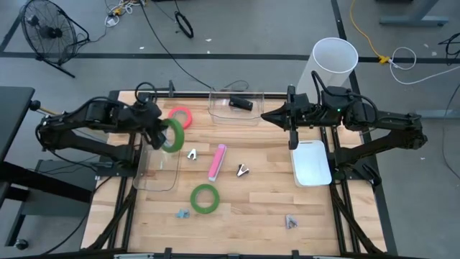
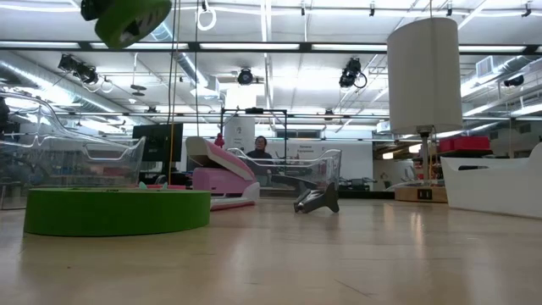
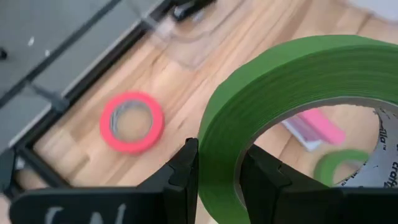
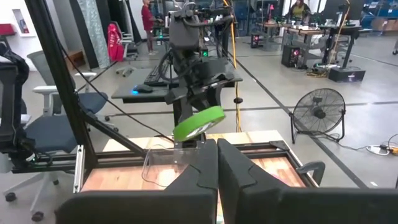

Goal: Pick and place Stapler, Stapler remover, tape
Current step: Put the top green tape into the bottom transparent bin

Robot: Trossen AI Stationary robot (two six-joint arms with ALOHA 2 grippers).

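Wooden table (image 1: 237, 201) — only low and right wrist views show people

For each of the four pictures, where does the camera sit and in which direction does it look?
High view: above the table, looking straight down; both arms show, left gripper holding a green tape roll.
Low view: at table-top height, looking level across the table; the lifted green tape roll hangs at top.
Left wrist view: on the left arm, over its fingers clamping the roll.
Right wrist view: on the right arm, past its shut gripper, facing the left arm.
All four views share the lifted roll.
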